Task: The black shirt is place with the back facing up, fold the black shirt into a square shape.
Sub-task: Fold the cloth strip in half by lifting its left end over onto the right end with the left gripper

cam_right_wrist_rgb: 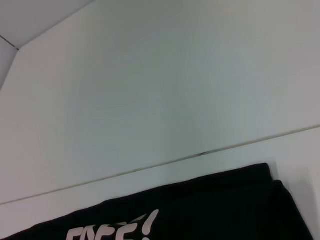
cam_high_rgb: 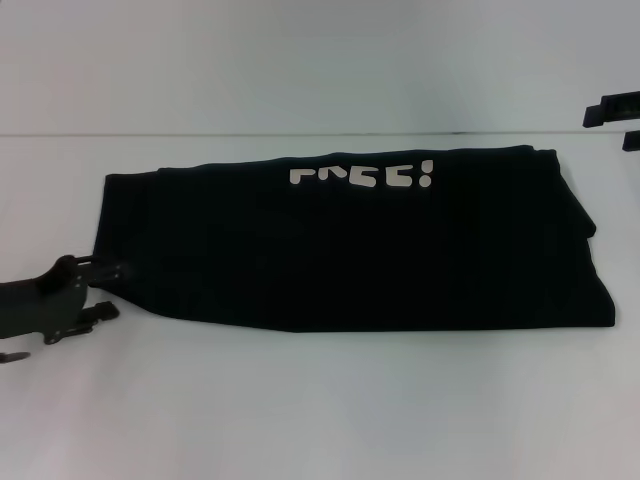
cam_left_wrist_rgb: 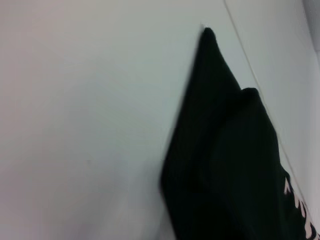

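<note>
The black shirt [cam_high_rgb: 350,250], soft and matte, lies folded into a long band across the white table [cam_high_rgb: 320,400], white "FREE!" lettering [cam_high_rgb: 362,177] along its far edge. The left gripper [cam_high_rgb: 100,285] sits at the shirt's left end; it is part open. The right gripper [cam_high_rgb: 612,110] waits far right, open above the table.

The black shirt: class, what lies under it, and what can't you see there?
The black shirt, folded lengthwise with white lettering near its far edge, lies on the white table. The left gripper meets its near-left corner. Anything beneath the cloth is covered.
</note>
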`<move>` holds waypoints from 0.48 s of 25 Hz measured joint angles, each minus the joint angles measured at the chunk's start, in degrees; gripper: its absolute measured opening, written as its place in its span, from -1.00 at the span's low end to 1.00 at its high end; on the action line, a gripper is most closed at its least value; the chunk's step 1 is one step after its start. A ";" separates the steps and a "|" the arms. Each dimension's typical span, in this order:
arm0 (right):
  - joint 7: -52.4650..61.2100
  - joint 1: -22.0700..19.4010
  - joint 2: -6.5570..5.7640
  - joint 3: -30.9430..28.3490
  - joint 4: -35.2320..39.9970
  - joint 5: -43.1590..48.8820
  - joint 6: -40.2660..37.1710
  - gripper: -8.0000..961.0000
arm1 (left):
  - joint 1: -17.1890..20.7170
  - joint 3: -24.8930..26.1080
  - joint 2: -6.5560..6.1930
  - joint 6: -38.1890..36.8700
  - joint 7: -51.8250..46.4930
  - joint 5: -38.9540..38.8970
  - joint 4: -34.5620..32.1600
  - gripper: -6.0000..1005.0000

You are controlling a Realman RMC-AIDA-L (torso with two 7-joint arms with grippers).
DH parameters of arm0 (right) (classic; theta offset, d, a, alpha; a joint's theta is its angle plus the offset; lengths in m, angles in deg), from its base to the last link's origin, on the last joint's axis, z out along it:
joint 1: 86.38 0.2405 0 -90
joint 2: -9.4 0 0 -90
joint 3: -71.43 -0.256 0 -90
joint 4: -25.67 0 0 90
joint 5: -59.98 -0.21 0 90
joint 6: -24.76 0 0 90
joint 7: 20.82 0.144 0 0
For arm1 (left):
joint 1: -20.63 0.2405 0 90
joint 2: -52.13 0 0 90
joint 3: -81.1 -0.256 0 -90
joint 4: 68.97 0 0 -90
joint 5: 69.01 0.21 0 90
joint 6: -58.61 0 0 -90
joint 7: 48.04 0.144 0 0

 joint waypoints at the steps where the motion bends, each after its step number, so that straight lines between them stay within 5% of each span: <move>1: 0.00 0.03 0.00 0.00 0.00 0.00 -0.01 0.69 | -0.47 -0.14 0.03 1.02 0.12 -0.05 0.81 0.33; 12: -0.03 -0.40 -0.09 0.00 0.00 0.00 -0.07 0.69 | -4.95 -0.44 0.18 6.83 0.43 -0.03 5.49 0.33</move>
